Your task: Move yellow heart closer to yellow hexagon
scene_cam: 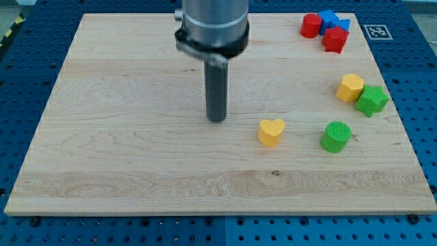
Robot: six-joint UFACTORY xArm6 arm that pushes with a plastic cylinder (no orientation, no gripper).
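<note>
The yellow heart (271, 131) lies on the wooden board, right of centre. The yellow hexagon (351, 87) sits further to the view's right and a little higher, touching a green star (372, 100). My tip (216, 119) rests on the board to the left of the yellow heart, a short gap apart from it and slightly higher in the view. The heart, my tip and the hexagon are all in plain sight.
A green cylinder (336, 136) stands right of the heart, below the hexagon. At the view's top right, a red cylinder (311, 25), a blue block (331, 19) and a red star-like block (335, 39) cluster together. The board's right edge (403, 123) is near the green star.
</note>
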